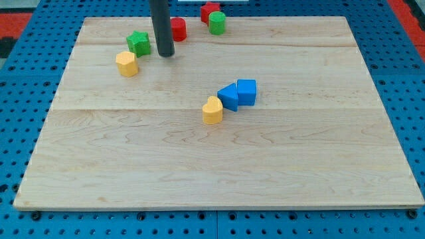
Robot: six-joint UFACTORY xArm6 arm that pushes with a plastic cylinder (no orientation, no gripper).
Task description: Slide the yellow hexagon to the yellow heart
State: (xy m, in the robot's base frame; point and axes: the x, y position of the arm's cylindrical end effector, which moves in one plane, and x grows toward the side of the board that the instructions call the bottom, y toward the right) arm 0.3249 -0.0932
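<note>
Your tip (165,54), a bare rod with no claw, sits right of the yellow hexagon (126,64); the yellow heart (212,111) lies lower-right.

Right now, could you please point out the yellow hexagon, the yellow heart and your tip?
yellow hexagon (127,64), camera view, middle of its top face.
yellow heart (212,111), camera view, middle of the block.
my tip (165,53), camera view, rod's very lower end.
</note>
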